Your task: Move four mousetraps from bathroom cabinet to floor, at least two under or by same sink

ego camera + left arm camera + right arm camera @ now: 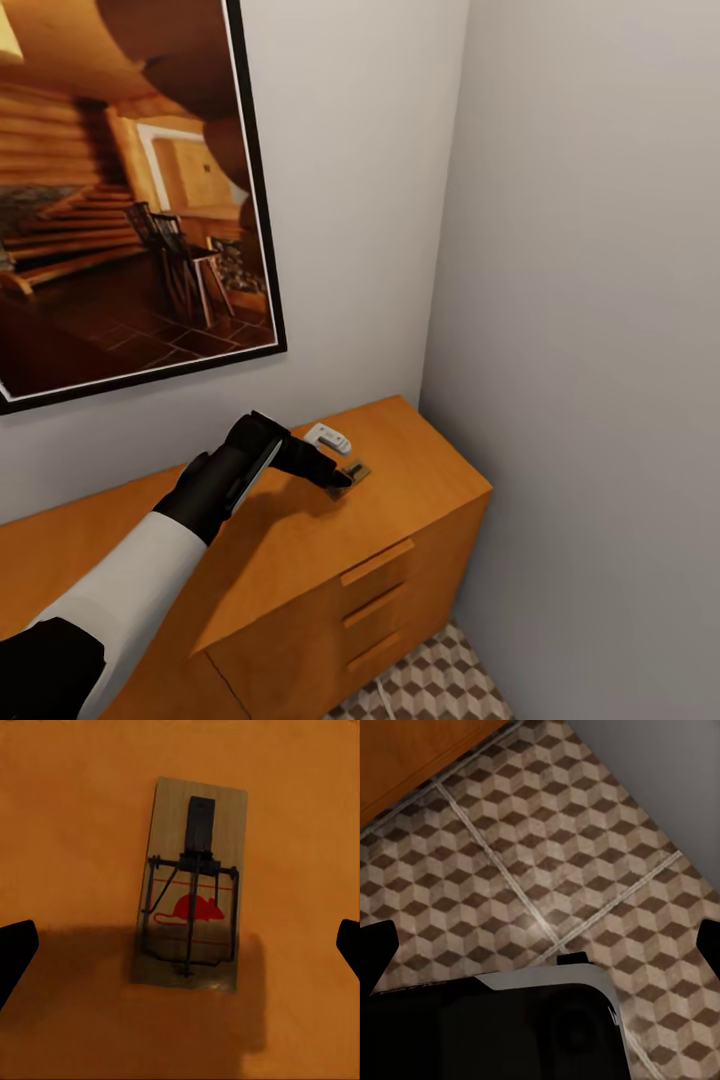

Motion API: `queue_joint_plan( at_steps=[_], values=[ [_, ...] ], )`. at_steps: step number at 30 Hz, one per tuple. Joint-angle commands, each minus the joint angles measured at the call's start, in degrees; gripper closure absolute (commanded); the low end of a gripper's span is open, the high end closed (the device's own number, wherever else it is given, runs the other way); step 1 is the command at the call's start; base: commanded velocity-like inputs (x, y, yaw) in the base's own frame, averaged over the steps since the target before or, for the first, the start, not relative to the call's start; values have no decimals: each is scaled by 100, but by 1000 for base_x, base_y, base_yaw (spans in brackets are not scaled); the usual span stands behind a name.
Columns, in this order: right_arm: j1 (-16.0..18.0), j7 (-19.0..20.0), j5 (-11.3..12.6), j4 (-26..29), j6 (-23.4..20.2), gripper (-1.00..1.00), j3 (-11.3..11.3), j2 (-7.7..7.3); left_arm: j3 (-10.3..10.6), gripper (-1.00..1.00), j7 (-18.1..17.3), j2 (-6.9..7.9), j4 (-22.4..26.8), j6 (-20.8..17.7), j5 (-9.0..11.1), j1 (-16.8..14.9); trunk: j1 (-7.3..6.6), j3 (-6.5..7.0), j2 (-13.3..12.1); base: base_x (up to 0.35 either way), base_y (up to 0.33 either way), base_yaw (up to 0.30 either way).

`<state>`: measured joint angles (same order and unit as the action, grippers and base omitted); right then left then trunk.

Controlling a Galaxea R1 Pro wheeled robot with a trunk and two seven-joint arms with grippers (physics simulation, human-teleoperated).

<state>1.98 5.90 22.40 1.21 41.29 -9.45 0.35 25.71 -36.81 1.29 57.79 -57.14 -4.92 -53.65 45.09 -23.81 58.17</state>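
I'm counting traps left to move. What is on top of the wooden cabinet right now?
On the cabinet top lie one mousetrap, flat beneath the open left gripper, and a small white object beside it. The arm covers part of the top, and the drawers are closed.

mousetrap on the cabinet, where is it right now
The mousetrap lies flat on the cabinet top near its right end, under the left gripper, beside a small white object.

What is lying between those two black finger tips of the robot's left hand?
A flat wooden mousetrap with dark wire parts and a red mouse mark lies on the orange-brown cabinet top between the open left gripper's fingertips, untouched, as the left wrist view shows.
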Motion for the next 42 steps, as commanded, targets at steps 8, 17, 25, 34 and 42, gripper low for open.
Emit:
queue_joint_plan(
  at_steps=[8,17,25,34,42],
  values=[
    [6,43,63,-7,20,-100,-22,0,98,-100,-46,3,-12,-8,-53,-5,2,-7,4,47,0,0],
    [8,43,63,-7,20,-100,-22,0,108,-100,-46,3,-15,-8,-53,-5,2,-7,4,6,0,0],
    [5,43,63,-7,20,-100,-22,0,109,-100,-44,3,-21,-8,-53,-5,2,-7,4,0,0,0],
    [5,43,63,-7,20,-100,-22,0,146,-100,-46,3,-22,-8,-53,-5,2,-46,4,0,0,0],
    [7,43,63,-7,20,-100,-22,0,153,-100,-44,3,-24,-8,-53,-5,2,-110,4,0,0,0]
  ],
)
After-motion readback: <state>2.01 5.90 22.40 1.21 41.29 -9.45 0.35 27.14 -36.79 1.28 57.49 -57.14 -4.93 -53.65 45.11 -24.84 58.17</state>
